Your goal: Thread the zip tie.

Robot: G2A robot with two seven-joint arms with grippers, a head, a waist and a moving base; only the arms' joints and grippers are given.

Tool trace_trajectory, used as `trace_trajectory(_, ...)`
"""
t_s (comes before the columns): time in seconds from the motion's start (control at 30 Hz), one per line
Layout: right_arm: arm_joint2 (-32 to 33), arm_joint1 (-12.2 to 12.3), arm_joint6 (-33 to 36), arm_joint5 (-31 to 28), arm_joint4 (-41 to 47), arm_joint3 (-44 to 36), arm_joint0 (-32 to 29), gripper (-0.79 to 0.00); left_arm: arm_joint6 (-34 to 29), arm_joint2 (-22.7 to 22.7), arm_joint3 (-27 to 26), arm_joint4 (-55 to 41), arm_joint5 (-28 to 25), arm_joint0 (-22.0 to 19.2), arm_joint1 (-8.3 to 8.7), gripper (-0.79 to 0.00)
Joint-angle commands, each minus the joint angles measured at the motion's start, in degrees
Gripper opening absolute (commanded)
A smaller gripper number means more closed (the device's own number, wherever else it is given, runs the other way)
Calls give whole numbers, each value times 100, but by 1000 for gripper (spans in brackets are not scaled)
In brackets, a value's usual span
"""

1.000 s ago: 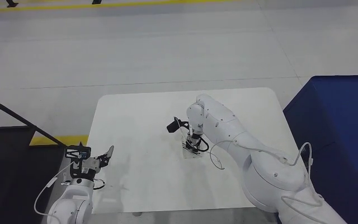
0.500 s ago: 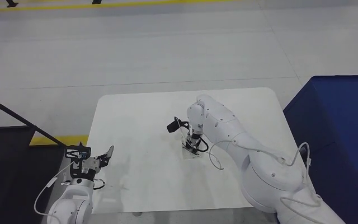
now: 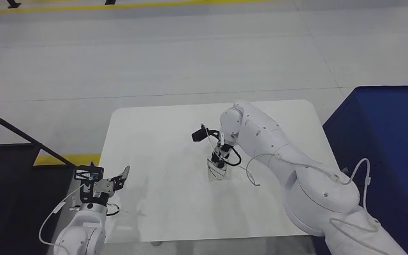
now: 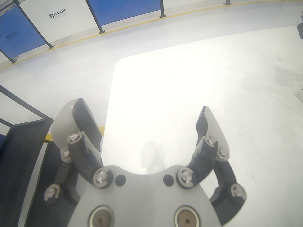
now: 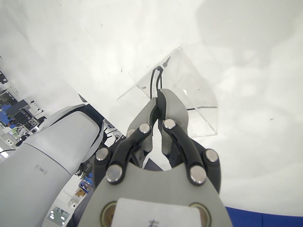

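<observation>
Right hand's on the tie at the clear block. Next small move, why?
Probably a short pull of the right hand away from the clear block, to draw the tie through: it is shut on the tie, whose two strands reach the block's edge.

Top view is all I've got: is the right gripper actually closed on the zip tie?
Observer: Yes. The right wrist view shows the right gripper shut on the black zip tie.
Operator: Where does the tie run from there?
Observer: Two strands run side by side from the gripper to a clear plastic piece on the table. I cannot tell whether it is threaded.
Operator: And the left gripper?
Observer: The left gripper is open and empty, at the table's edge.
</observation>
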Motion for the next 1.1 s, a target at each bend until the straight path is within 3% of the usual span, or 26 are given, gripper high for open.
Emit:
trace_trajectory(0.0, 0, 46, 23, 23, 90, -75, -2, -785, 0, 0, 0, 0, 0, 0, 0, 0)
trace_trajectory(0.13, 0, 224, 39, 37, 574, -278, 79, -785, 0, 0, 0, 0, 0, 0, 0, 0)
trace_trajectory(0.3, 0, 615, 85, 82, 1415, -889, 250, -785, 0, 0, 0, 0, 0, 0, 0, 0)
trace_trajectory(0.73, 0, 615, 85, 82, 1415, -889, 250, -785, 0, 0, 0, 0, 0, 0, 0, 0)
trace_trajectory(0.77, 0, 615, 85, 82, 1415, -889, 250, -723, 0, 0, 0, 0, 0, 0, 0, 0)
trace_trajectory(0.8, 0, 615, 85, 82, 1415, -889, 250, -434, 0, 0, 0, 0, 0, 0, 0, 0)
trace_trajectory(0.83, 0, 615, 85, 82, 1415, -889, 250, -277, 0, 0, 0, 0, 0, 0, 0, 0)
trace_trajectory(0.93, 0, 615, 85, 82, 1415, -889, 250, -277, 0, 0, 0, 0, 0, 0, 0, 0)
trace_trajectory(0.97, 7, 611, 55, 58, 1436, -967, 225, 0, 0, 0, 0, 0, 0, 0, 0, 0)
trace_trajectory(1.07, 68, 618, 56, 126, 1458, -1327, 238, 0, 0, 0, 0, 0, 0, 0, 0, 0)
